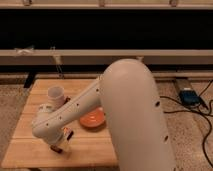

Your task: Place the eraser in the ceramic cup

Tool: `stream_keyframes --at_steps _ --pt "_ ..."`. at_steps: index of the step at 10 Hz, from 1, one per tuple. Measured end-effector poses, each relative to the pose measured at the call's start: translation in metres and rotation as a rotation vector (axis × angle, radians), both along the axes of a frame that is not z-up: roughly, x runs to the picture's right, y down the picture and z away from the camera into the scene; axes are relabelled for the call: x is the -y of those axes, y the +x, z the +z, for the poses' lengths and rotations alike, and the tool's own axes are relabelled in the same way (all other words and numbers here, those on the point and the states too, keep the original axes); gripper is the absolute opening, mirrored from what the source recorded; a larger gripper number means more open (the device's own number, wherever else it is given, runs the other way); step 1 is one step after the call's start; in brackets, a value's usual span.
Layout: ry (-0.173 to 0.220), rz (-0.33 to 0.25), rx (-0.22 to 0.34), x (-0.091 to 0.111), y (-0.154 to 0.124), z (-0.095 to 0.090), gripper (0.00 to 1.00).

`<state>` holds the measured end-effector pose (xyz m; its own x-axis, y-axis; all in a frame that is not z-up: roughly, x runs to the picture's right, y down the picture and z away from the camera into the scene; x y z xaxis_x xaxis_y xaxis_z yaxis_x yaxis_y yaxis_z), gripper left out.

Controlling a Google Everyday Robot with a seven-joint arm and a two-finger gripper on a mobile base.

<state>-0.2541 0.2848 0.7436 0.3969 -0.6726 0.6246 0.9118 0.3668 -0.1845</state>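
The white ceramic cup [56, 94] stands upright at the back left of the wooden table [30, 125]. My gripper [60, 143] is low over the table's front left, at the end of the big white arm [125, 115] that crosses the view. It is in front of the cup and apart from it. A small dark block with an orange-red edge, the eraser [57, 148], shows right at the gripper's tip, close to the tabletop. The arm hides much of the gripper.
A wide orange bowl [93, 119] sits mid-table, right of the gripper and partly behind the arm. A small white part of the arm peeks out below the cup. Cables and a blue box [189, 96] lie on the floor at right.
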Motion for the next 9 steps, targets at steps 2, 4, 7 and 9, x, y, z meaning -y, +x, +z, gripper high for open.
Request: stream_keyframes --at_steps 2,4,7,9 --pt "-0.005 0.008 -0.012 0.002 -0.001 0.011 0.8" --pt "-0.012 0.005 -0.022 0.0 -0.002 0.017 0.8" --pt "-0.023 0.003 -0.042 -0.001 0.0 0.025 0.67" --pt "-0.03 -0.002 -0.05 -0.002 0.0 0.026 0.45"
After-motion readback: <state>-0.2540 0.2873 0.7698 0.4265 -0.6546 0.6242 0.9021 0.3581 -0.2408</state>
